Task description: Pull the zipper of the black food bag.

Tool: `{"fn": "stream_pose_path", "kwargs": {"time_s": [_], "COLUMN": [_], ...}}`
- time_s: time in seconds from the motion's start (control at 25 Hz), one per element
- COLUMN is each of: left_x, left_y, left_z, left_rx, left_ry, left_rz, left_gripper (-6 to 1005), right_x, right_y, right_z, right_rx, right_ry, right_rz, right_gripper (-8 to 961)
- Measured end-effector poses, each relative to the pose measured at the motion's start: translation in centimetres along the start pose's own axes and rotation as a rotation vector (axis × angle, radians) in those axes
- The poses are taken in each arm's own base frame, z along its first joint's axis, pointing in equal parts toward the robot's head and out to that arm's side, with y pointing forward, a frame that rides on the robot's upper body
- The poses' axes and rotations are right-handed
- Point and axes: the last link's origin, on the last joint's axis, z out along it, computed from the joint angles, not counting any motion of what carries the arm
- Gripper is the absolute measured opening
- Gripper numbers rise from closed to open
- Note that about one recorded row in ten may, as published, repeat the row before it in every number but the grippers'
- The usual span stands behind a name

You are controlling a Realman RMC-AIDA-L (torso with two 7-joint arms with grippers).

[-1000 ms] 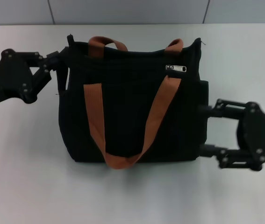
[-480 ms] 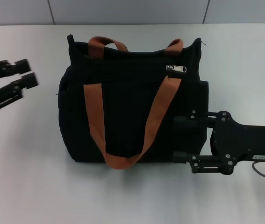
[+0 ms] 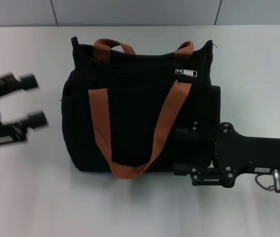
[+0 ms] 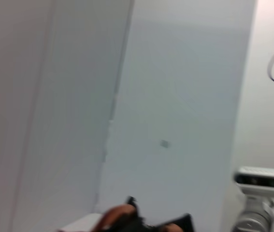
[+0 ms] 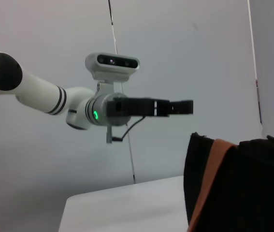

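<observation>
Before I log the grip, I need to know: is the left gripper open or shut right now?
Open. In the head view the left gripper sits left of the black food bag, fingers spread apart, holding nothing.

left gripper (image 3: 33, 101): raised at left, jaws spread | right gripper (image 3: 181, 151): low at right, jaws spread

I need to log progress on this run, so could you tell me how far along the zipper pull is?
The pull looks done: the zipper sits at the right end of the black food bag. The right end effector is open, low against the bag's right side, well below the tab. The left end effector is open and clear of the bag. Only moving the arms away remains.
</observation>
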Motion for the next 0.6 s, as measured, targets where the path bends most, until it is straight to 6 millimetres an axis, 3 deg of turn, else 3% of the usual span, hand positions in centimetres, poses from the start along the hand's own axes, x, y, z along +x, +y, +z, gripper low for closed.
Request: {"fn": "stream_pose_path", "kwargs": {"time_s": [0.24,0.44,0.6], "left_x": [-3.3,-5.3,-7.0], "left_y": [2.9,4.2,4.0], "left_z": [3.2,4.6,5.4], "left_rx": [-0.153,-0.229,-0.201], "left_ry": [-0.035,-0.095,-0.173], "left_rz": [0.065,0.038,0.014], "left_gripper": [835,837,838], "right_x": [0.6,1.5,2.0], "right_y": [0.5,0.8,1.0], "right_z": [0.5,0.7,0.9], "right_rx": [-0.019,-0.012,-0.01], "right_ry": [0.014,0.035,0.056], "right_rz": [0.013,0.017,0.016], "right_gripper": [736,737,736]}}
